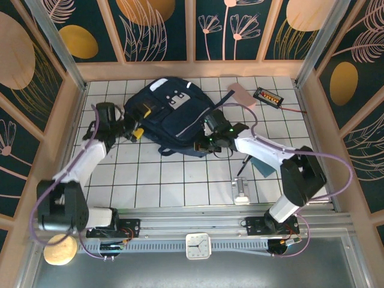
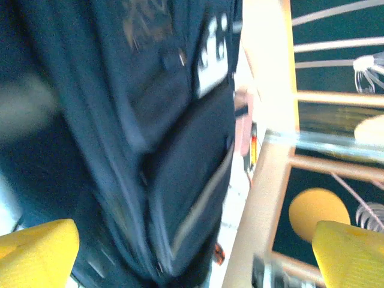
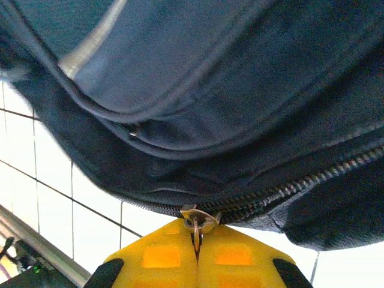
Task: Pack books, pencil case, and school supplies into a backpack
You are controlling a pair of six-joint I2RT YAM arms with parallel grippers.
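**A:** Navy fabric everywhere lol. The backpack [image 1: 174, 114] lies flat mid-table, and the right gripper [image 3: 197, 246] has its yellow pads pressed together on the zip pull [image 3: 197, 221]. Any tips for opening it?

**B:** Drag along the line of teeth, not upward, or the bag probably just slides. The left gripper [image 2: 193, 246] sits at the bag's left side, fingers wide apart, gripping nothing. I'd pinch fabric there as an anchor. The pencil case [image 1: 243, 94] waits near the bag's far right corner.

**A:** Surface?

**B:** White tiled table [image 1: 174, 180], looks slippery. Teal walls [image 1: 156, 30] with wood frames box it in.
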